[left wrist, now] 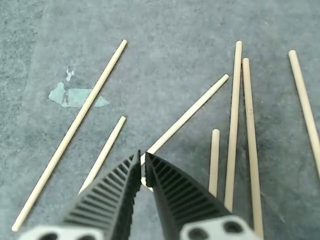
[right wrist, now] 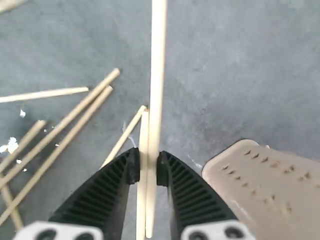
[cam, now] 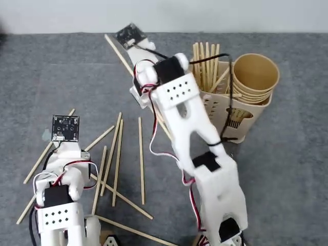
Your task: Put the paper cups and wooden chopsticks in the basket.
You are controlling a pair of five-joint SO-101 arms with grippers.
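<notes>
Near edge: left gripper [left wrist: 144,159], fingers drawn almost together, nothing pinched at the tips, a slanted chopstick below them lying on the grey mat [left wrist: 180,30]. Print on its camera board [cam: 65,128] is too small to read. The loose chopsticks [cam: 141,159] are scattered alongside, with a torn tape scrap [left wrist: 75,95] stuck nearby.

Farther: right gripper [right wrist: 146,160], fingers clamped on long chopstick [right wrist: 157,60], with a shorter stick [right wrist: 144,130] in the same grip. The basket [cam: 220,110] is just beside. The high view adds stacked paper cups [cam: 254,72] and an upright chopstick bundle [cam: 205,59] inside it.
</notes>
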